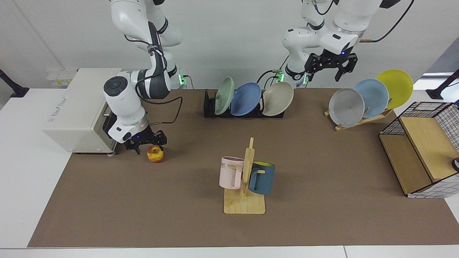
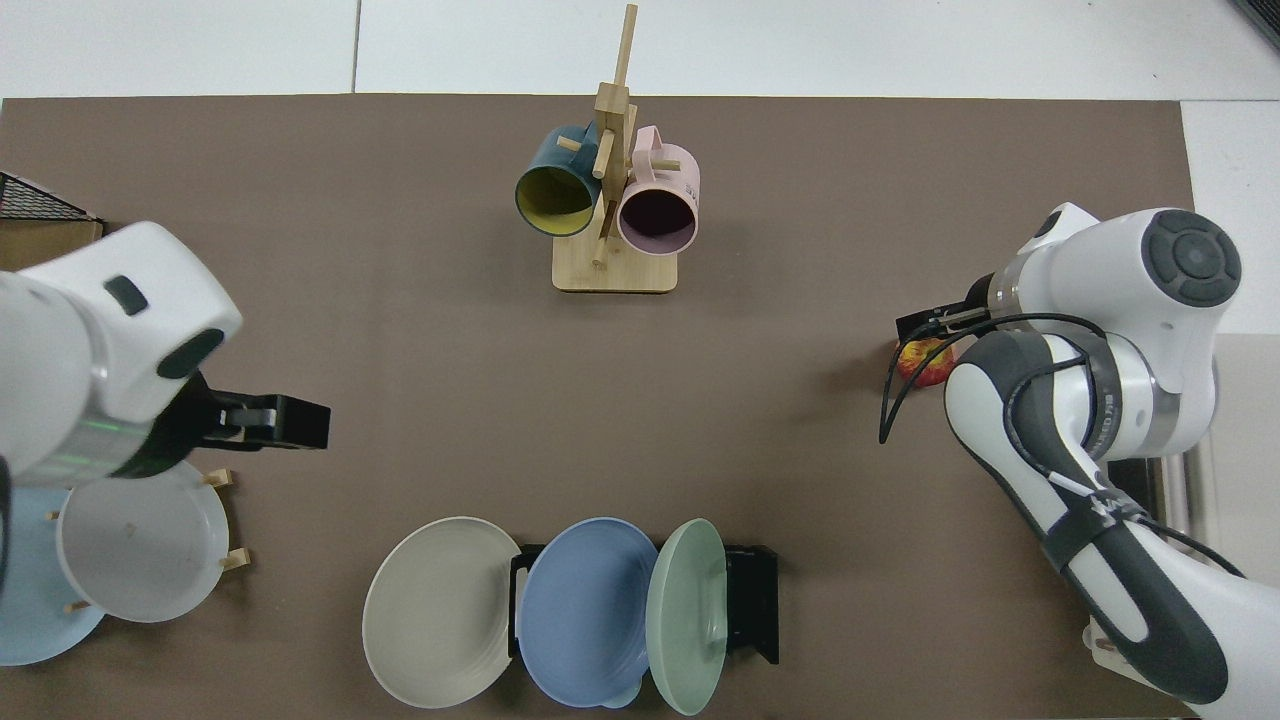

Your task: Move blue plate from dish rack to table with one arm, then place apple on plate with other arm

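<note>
Zero steps done: blue plate [image 1: 245, 99] still sat in the dish rack [image 1: 211, 107].
We saw the right tool [image 1: 146, 142] low over the apple [image 1: 155, 153] on the surface [image 1: 322, 172], fingers apart, nothing gripped. Left tool [image 1: 329, 67] hung open in the air, well apart from the plate, nearer the wooden rack [image 1: 358, 120]. Both the plate transfer and the apple placement were left, as we judged it.

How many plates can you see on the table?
6. In the black dish rack: green plate, blue plate, beige plate. On the wooden rack: grey plate, pale blue plate, yellow plate. More could be hidden behind these.
</note>
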You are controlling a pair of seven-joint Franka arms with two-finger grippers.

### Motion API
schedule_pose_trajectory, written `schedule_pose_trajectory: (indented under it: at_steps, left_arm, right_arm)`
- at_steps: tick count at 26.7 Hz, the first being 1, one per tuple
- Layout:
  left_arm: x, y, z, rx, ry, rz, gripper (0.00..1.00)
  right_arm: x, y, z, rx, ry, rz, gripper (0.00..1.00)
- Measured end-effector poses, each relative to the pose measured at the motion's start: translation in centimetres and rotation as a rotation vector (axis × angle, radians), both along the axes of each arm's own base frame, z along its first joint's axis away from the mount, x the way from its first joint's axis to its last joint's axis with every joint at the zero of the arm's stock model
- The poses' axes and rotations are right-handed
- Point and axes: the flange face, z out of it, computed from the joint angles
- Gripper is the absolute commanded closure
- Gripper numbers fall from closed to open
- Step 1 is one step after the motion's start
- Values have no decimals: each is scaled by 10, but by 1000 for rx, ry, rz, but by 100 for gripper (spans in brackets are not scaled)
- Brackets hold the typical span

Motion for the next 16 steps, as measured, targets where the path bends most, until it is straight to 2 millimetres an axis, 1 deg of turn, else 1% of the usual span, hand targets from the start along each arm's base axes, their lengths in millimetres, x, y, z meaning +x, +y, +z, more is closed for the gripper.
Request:
schedule_pose_trajectory:
  at_steps: [5, 8, 10, 14, 16]
  left_arm:
    - [-34, -38, -29, -14, 16, -84, 0]
    - [-46, -56, -50, -44, 23, -116, 0]
    - [-53, -69, -69, -63, 28, -136, 0]
    - [-69, -100, -115, -95, 29, -181, 0]
    - [-79, -111, -133, -110, 39, -196, 0]
  right_arm:
    - [-9, 10, -25, -3, 35, 15, 0]
    - [-13, 11, -39, -5, 29, 17, 0]
    - [-15, 9, -45, -6, 25, 13, 0]
    - [-17, 1, -56, -9, 30, 0, 0]
    - [-17, -3, -60, -10, 30, -7, 0]
